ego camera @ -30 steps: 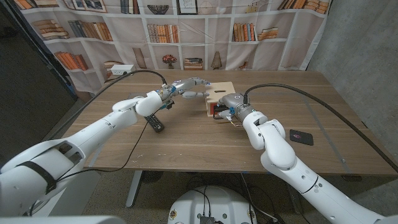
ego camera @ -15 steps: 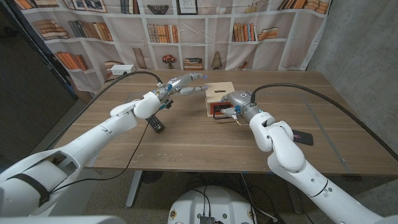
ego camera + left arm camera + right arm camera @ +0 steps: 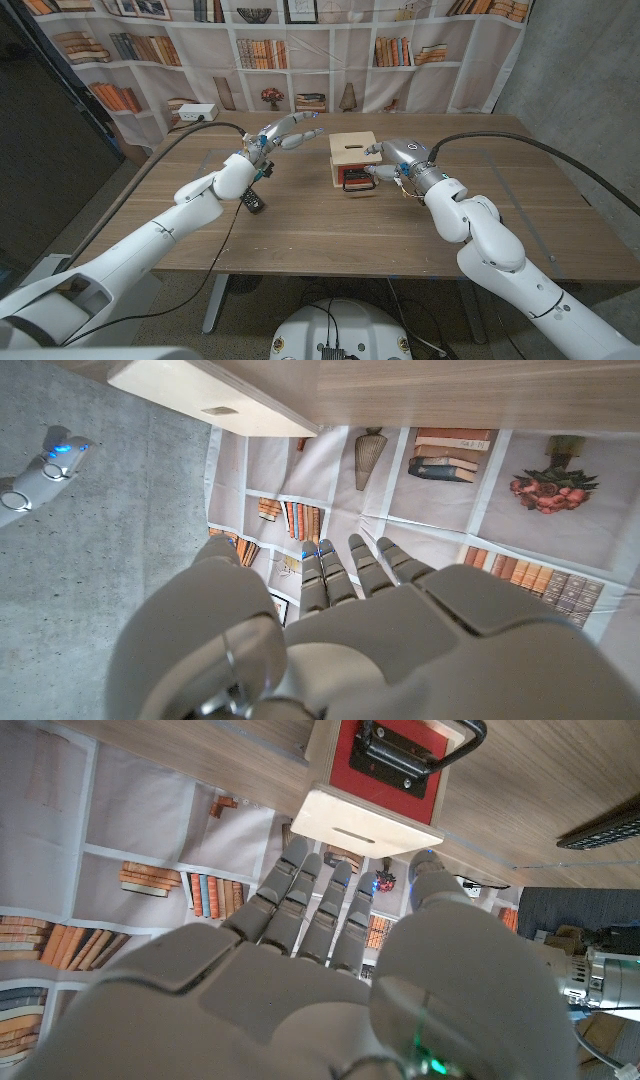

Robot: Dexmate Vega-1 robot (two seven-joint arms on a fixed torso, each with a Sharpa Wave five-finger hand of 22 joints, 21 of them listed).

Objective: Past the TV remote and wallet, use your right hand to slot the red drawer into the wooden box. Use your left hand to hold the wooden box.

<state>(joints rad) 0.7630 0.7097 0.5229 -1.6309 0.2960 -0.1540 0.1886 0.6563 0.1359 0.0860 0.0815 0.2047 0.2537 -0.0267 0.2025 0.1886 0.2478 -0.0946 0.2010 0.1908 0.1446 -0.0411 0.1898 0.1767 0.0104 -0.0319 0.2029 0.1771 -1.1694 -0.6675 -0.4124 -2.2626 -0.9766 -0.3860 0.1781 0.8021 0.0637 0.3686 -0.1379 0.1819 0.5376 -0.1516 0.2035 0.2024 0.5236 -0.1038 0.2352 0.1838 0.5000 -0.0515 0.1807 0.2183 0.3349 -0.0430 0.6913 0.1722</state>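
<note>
The wooden box (image 3: 353, 158) stands on the tabletop (image 3: 330, 230) near its far middle, with a slot in its pale top. The red drawer (image 3: 354, 178) sits inside the box, its red front with a black handle about flush with the box's open face, as the right wrist view also shows. The right hand (image 3: 392, 163) is just beside the box on its right, fingers stretched toward it and gripping nothing; whether they touch the box cannot be told. The left hand (image 3: 283, 135) is raised to the left of the box, apart from it, fingers spread and empty. The remote (image 3: 249, 197) lies under the left forearm, and the wallet (image 3: 493, 219) lies on the tabletop hidden behind the right arm.
</note>
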